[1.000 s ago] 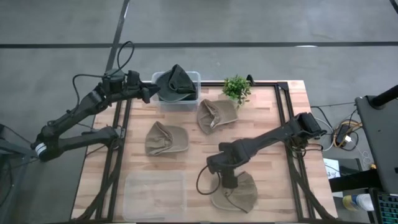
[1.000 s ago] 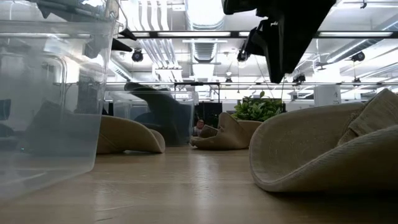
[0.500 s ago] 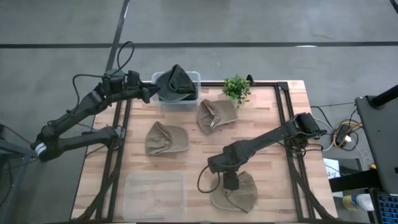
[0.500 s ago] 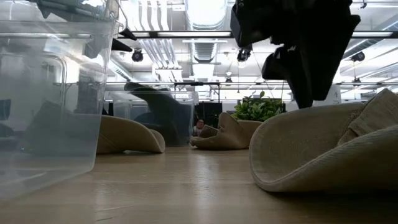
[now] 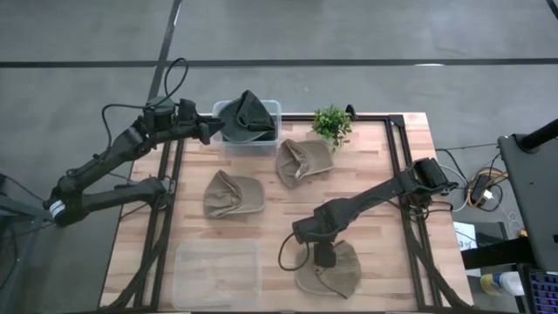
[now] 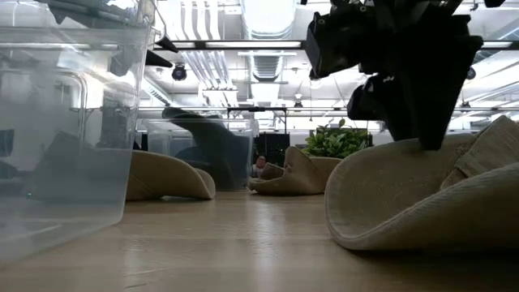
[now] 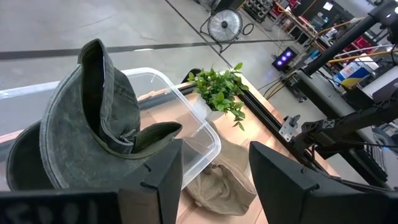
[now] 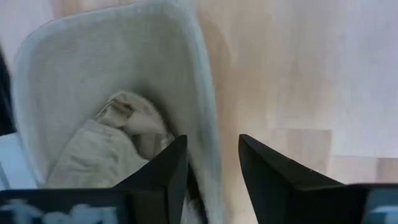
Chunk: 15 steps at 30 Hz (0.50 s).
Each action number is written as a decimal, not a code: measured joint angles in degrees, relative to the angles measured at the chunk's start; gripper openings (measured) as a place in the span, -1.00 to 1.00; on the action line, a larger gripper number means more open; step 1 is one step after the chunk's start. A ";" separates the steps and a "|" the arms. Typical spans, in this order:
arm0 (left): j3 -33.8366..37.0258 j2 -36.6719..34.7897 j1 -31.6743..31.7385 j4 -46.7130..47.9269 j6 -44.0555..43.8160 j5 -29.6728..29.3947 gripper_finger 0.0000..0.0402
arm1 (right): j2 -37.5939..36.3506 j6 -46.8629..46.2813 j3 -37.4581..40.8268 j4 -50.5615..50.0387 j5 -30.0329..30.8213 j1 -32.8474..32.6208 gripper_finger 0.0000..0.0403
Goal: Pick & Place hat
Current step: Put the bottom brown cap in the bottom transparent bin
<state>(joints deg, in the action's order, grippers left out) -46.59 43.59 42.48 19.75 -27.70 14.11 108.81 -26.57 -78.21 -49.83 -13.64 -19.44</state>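
Right end effector (image 5: 324, 258) of mine is down on the tan hat (image 5: 331, 270) at the near edge of the table (image 5: 384, 174), fingers parted a little and straddling its brim; nothing is gripped yet. My left end effector (image 5: 212, 131) hangs beside the far bin (image 5: 273, 108), fingers apart, empty, with the dark green hat (image 5: 244, 118) lying in that bin.

Risks, as I judge them: the brim is soft and thin, so if I close too shallow I may pinch only an edge and the hat will slip or fold out as I lift. Pressing lower could drive my fingertips into the wood. The hat sits near the table edge, so a sideways nudge might push it off.

Count: four hats, three tan and one dark green; two clear bins, the near one (image 5: 218, 272) holding nothing; one small plant (image 5: 332, 123).
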 joint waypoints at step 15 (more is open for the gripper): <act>0.00 0.00 0.00 0.02 -0.53 0.02 -0.12 | -0.07 1.49 3.22 2.51 -3.12 -0.20 -0.93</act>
<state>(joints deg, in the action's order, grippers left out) -46.59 43.59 42.48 19.77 -28.23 14.13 108.75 -25.08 -74.99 -47.32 -16.76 -19.64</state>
